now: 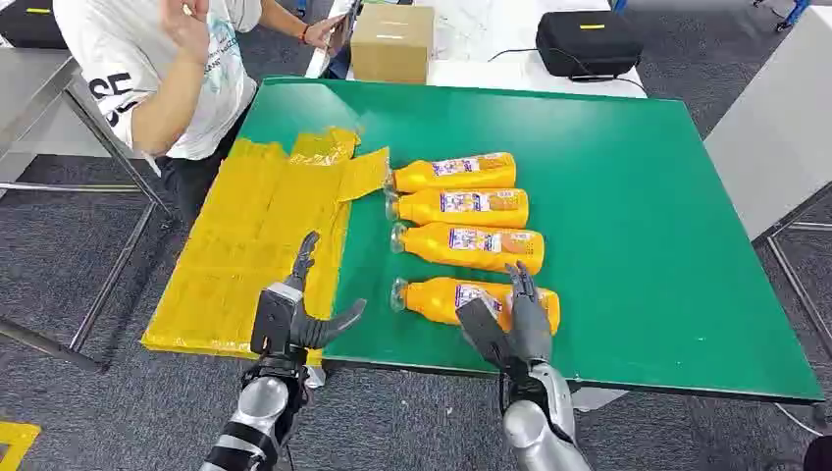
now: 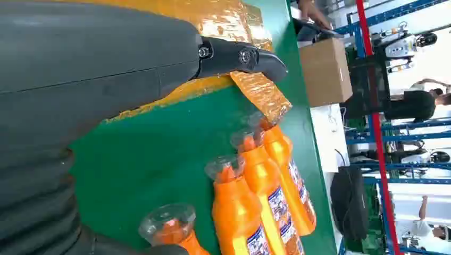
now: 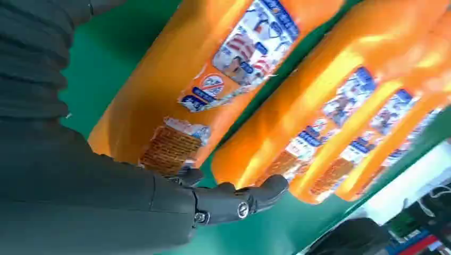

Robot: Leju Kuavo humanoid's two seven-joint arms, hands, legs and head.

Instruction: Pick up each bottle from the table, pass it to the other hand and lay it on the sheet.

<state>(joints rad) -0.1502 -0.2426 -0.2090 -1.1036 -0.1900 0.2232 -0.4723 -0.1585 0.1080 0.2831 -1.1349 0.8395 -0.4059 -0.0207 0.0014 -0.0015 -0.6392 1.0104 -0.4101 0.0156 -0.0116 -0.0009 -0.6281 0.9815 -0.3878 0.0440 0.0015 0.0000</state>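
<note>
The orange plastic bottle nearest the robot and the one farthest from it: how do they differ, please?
The nearest orange plastic bottle lies under the right hand, whose fingers reach over it; the farthest orange plastic bottle has no hand near it. The farthest one's clear cap lies by the crinkled yellow sheet; the nearest one's cap is on bare green table. Both lie on their sides, caps toward the sheet.

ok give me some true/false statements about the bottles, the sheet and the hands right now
1. Four orange bottles lie on the green table. True.
2. One bottle already lies on the yellow sheet. False: all four are on the green surface, beside the sheet.
3. The right hand is at the nearest bottle. True.
4. The left hand holds a bottle. False: it is open and holds nothing.
5. The bottles stand upright. False: they lie on their sides.
</note>
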